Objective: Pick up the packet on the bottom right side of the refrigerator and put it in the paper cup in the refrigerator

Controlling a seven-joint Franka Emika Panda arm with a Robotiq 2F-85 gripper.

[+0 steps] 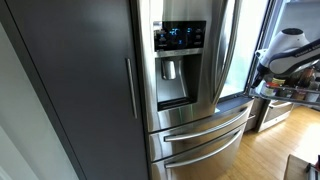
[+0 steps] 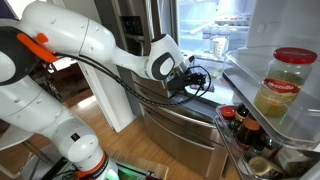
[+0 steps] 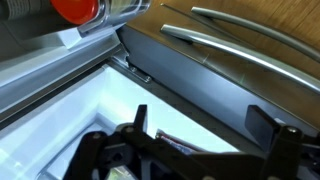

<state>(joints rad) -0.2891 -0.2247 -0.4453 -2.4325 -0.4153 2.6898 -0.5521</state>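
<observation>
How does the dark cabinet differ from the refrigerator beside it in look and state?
The cabinet is matte dark grey; the refrigerator is shiny steel. The cabinet front is plain with one straight handle; the refrigerator has a blue-lit dispenser and curved handles. The cabinet is shut; one refrigerator door stands open. Both are tall.

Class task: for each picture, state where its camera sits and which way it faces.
Exterior view: in front of the refrigerator, facing its dispenser panel; the arm shows at the right edge.
Exterior view: beside the robot, facing the open refrigerator; arm and gripper show.
Wrist view: above the gripper, looking down into the refrigerator.
Shared: all three show the drawer handles.
</observation>
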